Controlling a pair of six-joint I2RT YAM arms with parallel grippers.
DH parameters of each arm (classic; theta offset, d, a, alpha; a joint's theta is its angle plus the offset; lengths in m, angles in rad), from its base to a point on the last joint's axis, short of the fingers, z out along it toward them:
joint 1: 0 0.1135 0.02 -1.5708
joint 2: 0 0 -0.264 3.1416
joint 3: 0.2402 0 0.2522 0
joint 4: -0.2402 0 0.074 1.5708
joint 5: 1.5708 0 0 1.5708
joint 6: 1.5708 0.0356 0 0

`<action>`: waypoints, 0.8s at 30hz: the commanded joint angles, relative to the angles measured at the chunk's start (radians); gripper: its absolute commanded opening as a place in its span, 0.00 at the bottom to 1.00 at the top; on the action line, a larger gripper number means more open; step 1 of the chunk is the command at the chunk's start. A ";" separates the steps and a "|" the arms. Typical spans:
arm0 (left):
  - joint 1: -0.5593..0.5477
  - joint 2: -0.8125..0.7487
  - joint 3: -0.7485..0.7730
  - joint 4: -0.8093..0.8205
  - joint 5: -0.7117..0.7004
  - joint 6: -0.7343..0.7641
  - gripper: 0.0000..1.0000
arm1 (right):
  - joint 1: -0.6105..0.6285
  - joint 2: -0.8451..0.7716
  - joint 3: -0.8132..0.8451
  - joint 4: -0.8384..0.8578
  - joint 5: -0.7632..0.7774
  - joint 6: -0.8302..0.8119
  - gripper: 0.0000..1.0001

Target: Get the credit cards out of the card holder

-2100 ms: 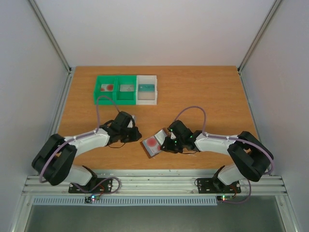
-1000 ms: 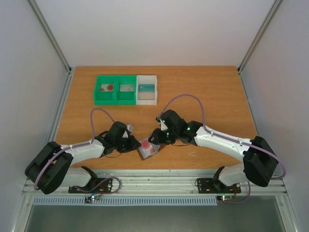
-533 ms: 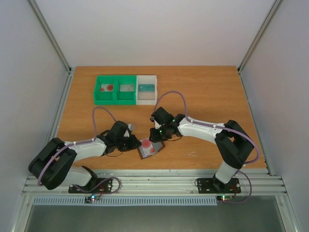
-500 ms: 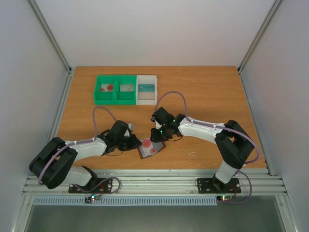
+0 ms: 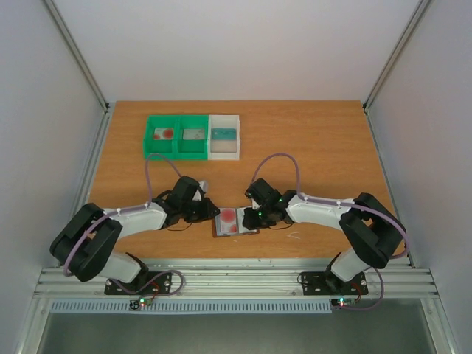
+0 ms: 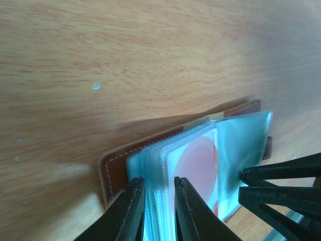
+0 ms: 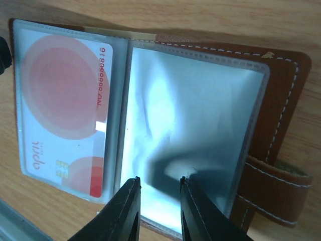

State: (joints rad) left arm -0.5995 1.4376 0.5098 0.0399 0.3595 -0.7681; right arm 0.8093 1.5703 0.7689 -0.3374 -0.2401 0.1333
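The brown card holder (image 5: 237, 228) lies spread open on the table near the front edge. A white credit card with red circles (image 7: 60, 110) sits in its left clear sleeve (image 5: 228, 218). The right sleeve (image 7: 190, 120) looks empty. My left gripper (image 6: 158, 181) is slightly open at the stack of clear sleeves at the holder's left edge (image 5: 212, 215). My right gripper (image 7: 159, 179) stands narrowly open over the empty right sleeve (image 5: 249, 217), fingertips close above it and nothing between them. The brown snap strap (image 7: 276, 183) sticks out on the right.
A green two-compartment bin (image 5: 175, 147) and a white bin (image 5: 224, 151) stand at the back left. Each compartment holds a card. The table's front rail (image 5: 236, 276) runs just below the holder.
The right gripper has come back toward the front and down over the holder's right half. The holder has turned from tilted to square and lies flat open. The left gripper shifted slightly away.
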 commanded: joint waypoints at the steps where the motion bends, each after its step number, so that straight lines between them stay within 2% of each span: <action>1: 0.005 -0.061 0.005 -0.030 0.016 0.008 0.20 | -0.014 -0.039 -0.017 0.080 -0.041 0.067 0.23; 10: 0.002 -0.052 -0.046 0.034 0.091 -0.049 0.24 | -0.021 -0.001 0.025 0.138 -0.137 0.118 0.23; 17: 0.000 0.023 -0.068 0.090 0.106 -0.055 0.21 | -0.022 0.068 0.039 0.162 -0.150 0.126 0.22; 24: -0.001 0.035 -0.095 0.112 0.088 -0.058 0.12 | -0.024 0.103 0.032 0.169 -0.145 0.124 0.20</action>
State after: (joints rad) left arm -0.5987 1.4559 0.4469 0.1226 0.4641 -0.8307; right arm 0.7910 1.6531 0.7887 -0.1852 -0.3855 0.2493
